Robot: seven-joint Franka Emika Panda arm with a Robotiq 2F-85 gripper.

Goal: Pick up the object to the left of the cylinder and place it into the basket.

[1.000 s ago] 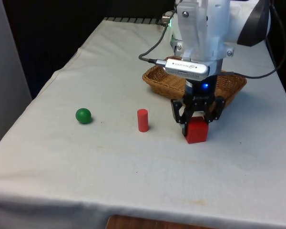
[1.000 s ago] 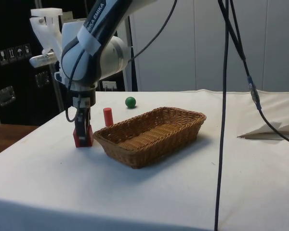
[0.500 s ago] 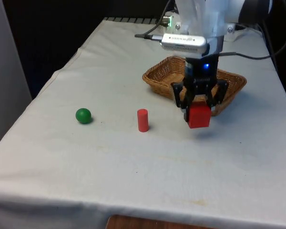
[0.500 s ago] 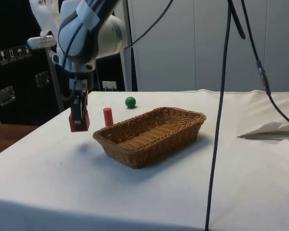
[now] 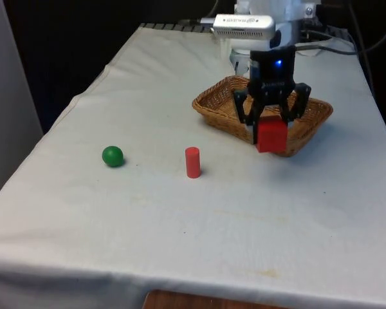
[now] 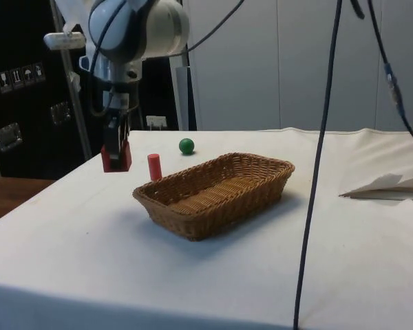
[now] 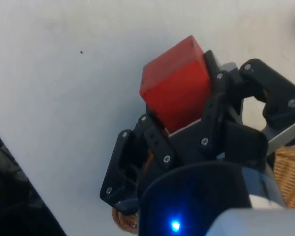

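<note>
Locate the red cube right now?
The red cube is clamped in the gripper, lifted clear of the table. In the side view it hangs beside the basket, above the cloth and near the red cylinder.

The black two-finger pincer (image 6: 115, 150) grips a red cube-shaped block (image 6: 115, 159) in the air above the white-clothed bench (image 6: 213, 261), apart from the oblong woven wicker basket (image 6: 215, 192). A small upright red cylinder (image 6: 154, 166) stands just beyond the basket's near corner, and a green ball (image 6: 186, 145) lies farther back.
</note>
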